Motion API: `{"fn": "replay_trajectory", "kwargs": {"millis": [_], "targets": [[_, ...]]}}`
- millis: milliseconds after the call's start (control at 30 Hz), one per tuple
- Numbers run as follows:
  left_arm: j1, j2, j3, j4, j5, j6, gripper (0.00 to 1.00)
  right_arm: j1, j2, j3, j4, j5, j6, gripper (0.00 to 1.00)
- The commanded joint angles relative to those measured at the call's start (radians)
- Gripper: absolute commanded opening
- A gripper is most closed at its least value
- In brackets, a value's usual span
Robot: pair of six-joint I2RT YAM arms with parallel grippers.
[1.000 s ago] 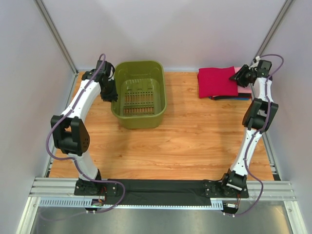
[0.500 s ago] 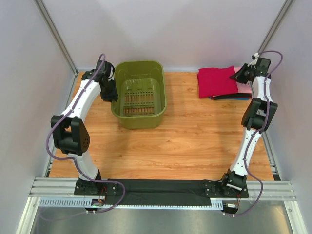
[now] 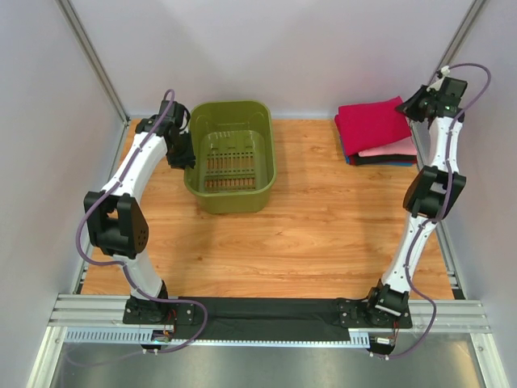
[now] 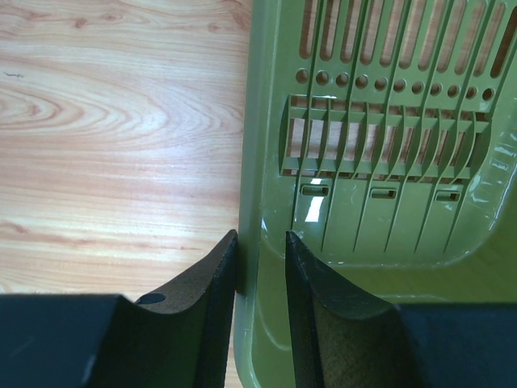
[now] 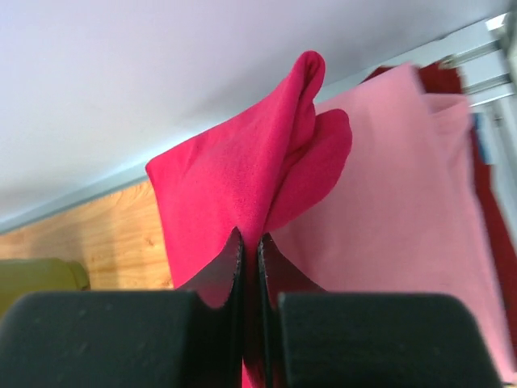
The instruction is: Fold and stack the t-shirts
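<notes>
Top external view: right arm pinching the crimson tee at the far right corner of the table, left arm at the basket.

Far right on the wooden table [image 3: 323,218], the crimson-red t-shirt [image 3: 373,123] lies on top of the stack, over the pink folded t-shirt [image 3: 392,149], with a dark folded layer [image 3: 380,160] under that; the stack sits close to the back wall. The right gripper [image 5: 248,238] has its jaws pressed together on a raised fold of the crimson cloth, which stands up in a peak above the fingertips while the pink tee lies flat just behind it. The left gripper [image 4: 260,238] straddles the left rim of the olive-green basket [image 3: 230,113], one finger outside the wall and one inside, the jaws partly open around the plastic. The basket stands upright, well apart from the stack.
</notes>
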Motion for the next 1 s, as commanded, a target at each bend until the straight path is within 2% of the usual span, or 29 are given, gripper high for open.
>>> {"fn": "replay_trajectory", "kwargs": {"millis": [0, 133, 233, 367, 433, 567, 800, 967], "targets": [[-0.001, -0.052, -0.023, 0.015, 0.022, -0.014, 0.37, -0.077, -0.009, 0.058, 0.029, 0.029, 0.047, 0.0], [-0.001, -0.04, -0.031, 0.015, 0.0, -0.008, 0.37, -0.086, 0.083, 0.063, 0.034, 0.051, 0.053, 0.0], [-0.001, -0.015, -0.009, 0.003, -0.003, -0.008, 0.37, -0.089, 0.098, -0.012, 0.12, 0.063, 0.085, 0.02], [-0.001, 0.009, 0.024, -0.009, 0.005, -0.011, 0.37, -0.088, 0.186, 0.095, 0.112, 0.038, 0.106, 0.08], [-0.003, 0.014, 0.029, -0.009, 0.003, -0.009, 0.37, -0.088, 0.186, 0.089, 0.125, 0.075, 0.109, 0.34], [-0.003, 0.015, 0.041, -0.016, 0.008, -0.012, 0.37, -0.088, 0.145, 0.07, 0.122, 0.132, 0.101, 0.47], [-0.003, -0.015, 0.026, -0.01, 0.028, -0.024, 0.38, -0.065, -0.082, -0.107, 0.034, 0.337, 0.07, 0.54], [-0.003, -0.032, 0.004, 0.009, 0.081, -0.04, 0.38, 0.013, -0.208, -0.17, -0.029, 0.458, -0.043, 0.6]]}}
